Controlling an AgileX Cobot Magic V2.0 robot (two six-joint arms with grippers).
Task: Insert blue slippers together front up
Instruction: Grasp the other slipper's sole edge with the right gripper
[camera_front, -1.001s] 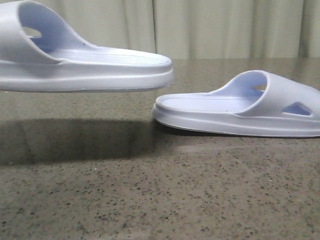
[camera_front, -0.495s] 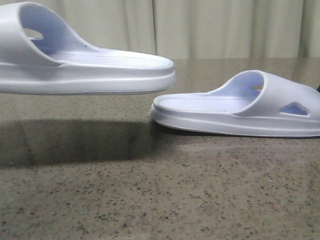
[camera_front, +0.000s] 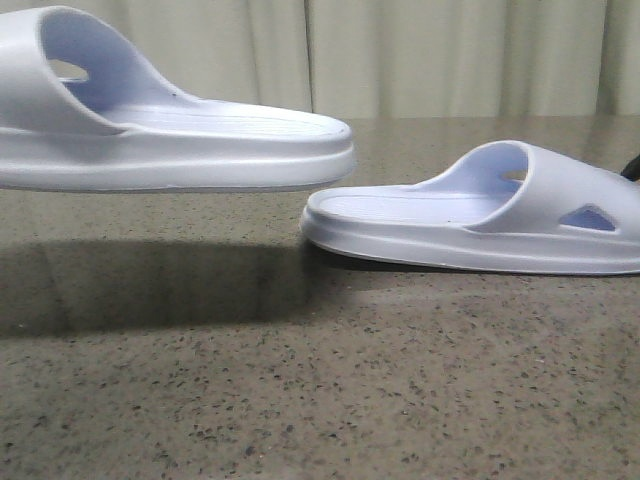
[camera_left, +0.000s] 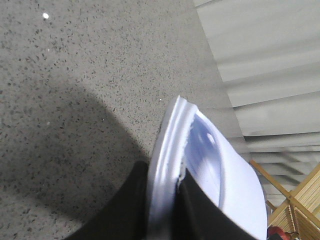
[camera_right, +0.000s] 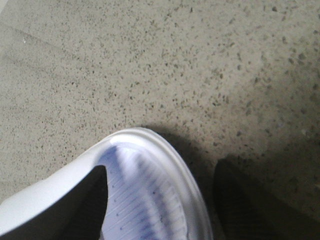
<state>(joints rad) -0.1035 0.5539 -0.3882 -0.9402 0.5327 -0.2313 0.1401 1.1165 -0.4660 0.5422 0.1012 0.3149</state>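
Two pale blue slippers show in the front view. The left slipper (camera_front: 170, 150) hangs level above the table, strap at the far left, its end over the other slipper's end. My left gripper (camera_left: 162, 174) is shut on its sole edge (camera_left: 167, 150), one black finger on each side. The right slipper (camera_front: 470, 225) lies flat on the table, strap at the right. My right gripper (camera_right: 161, 200) is open astride that slipper's ribbed footbed (camera_right: 145, 190): one finger lies over the footbed and the other stands just outside the rim. A dark bit of it (camera_front: 631, 168) shows behind the strap.
A speckled grey-brown stone tabletop (camera_front: 320, 400) fills the foreground, with the lifted slipper's shadow at the left. Pale curtains (camera_front: 450, 50) hang behind the table. A wooden rack (camera_left: 300, 205) shows at the edge of the left wrist view.
The lifted left slipper has drifted slightly right and down. The right slipper has slid slightly left on the table. A dark part of the right gripper has come into view behind its strap.
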